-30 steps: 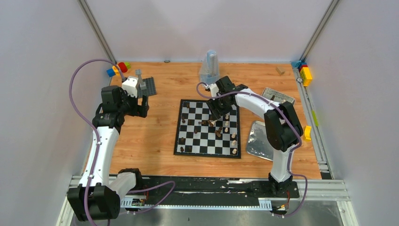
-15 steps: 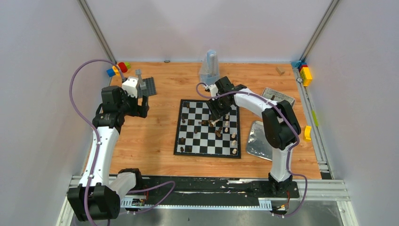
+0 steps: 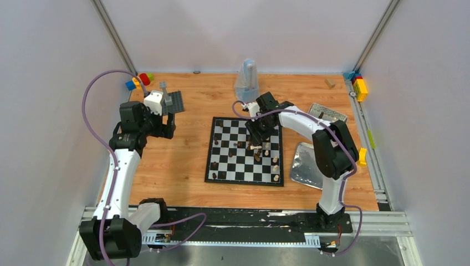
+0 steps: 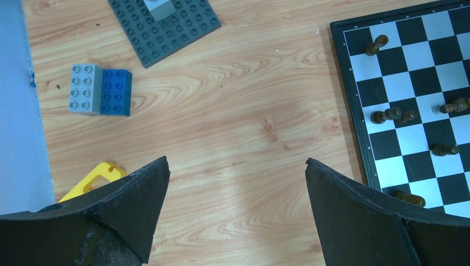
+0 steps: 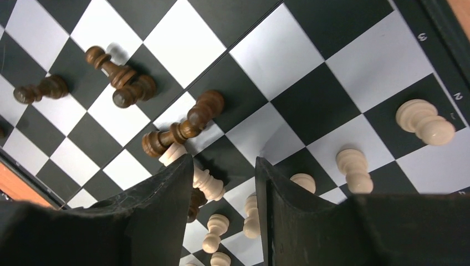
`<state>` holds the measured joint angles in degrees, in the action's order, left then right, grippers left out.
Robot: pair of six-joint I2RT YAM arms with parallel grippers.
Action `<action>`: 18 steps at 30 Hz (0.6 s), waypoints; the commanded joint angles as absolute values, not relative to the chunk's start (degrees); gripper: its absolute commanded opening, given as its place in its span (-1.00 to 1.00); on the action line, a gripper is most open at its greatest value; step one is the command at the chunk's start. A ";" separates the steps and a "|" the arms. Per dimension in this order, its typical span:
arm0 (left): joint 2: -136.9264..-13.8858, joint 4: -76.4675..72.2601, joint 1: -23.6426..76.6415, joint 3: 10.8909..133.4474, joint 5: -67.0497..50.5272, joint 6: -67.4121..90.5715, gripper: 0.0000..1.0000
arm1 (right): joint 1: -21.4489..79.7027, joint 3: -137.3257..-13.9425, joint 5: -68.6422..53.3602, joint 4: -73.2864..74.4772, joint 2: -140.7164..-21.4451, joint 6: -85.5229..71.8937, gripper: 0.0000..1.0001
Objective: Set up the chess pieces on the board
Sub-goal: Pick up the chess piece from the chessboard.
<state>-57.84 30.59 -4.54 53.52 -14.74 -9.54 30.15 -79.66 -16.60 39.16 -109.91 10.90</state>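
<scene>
Your left pincer (image 4: 235, 163) spread wide over the tabletop (image 4: 238, 111), beside the board (image 3: 238, 169) | your right pincer (image 5: 224, 160) narrowly parted, low over mid-board, toppled cream piece (image 5: 208, 183) just beside one finger | dark pieces (image 5: 183, 127) tipped over nearby | cream pieces (image 3: 275, 161) along the board's right edge

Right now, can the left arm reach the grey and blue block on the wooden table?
Probably yes. The left end effector hangs open above the wooden table, and the grey and blue block lies by itself ahead of it, apart from the studded baseplate, with nothing covering it.
</scene>
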 commanded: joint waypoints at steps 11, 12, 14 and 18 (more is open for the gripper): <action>-56.51 28.76 -4.92 53.18 -15.22 -10.70 1.00 | 29.93 -76.57 -23.12 39.63 -102.91 18.68 0.00; -56.47 28.75 -4.92 53.18 -15.21 -10.71 1.00 | 29.89 -76.48 -23.30 39.68 -102.89 19.18 0.01; -56.51 28.74 -4.97 53.17 -15.21 -10.71 1.00 | 29.88 -76.51 -23.10 39.73 -103.30 19.77 0.01; -56.43 28.78 -4.92 53.17 -15.23 -10.71 1.00 | 29.89 -76.68 -23.29 39.79 -104.33 21.09 0.00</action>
